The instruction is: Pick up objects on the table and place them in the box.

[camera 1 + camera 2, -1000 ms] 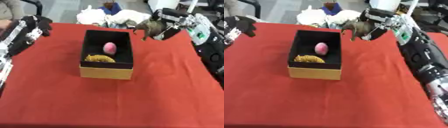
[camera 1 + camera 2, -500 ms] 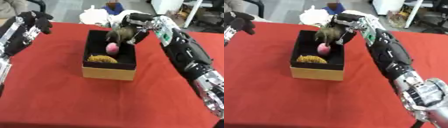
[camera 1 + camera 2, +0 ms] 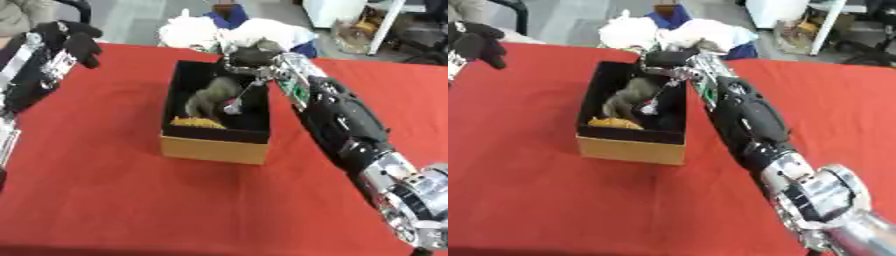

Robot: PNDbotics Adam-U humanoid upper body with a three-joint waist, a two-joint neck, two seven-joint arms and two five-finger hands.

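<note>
Around the box (image 3: 213, 146) the red worktop (image 3: 131, 200) lies bare. Right hand (image 3: 248, 59), fingers relaxed, reaches over its far rim; grey toy (image 3: 208, 99) inside beside a yellow thing (image 3: 198, 122). Left hand (image 3: 77, 41) hangs curled, far left.

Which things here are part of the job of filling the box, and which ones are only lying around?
Part of the job:
- box
- grey animal figure inside it
- yellow object inside it
- right hand over the box's far end
- left hand, idle at the upper left

Only lying around:
- white bundle beyond the table's far edge
- red tablecloth
</note>
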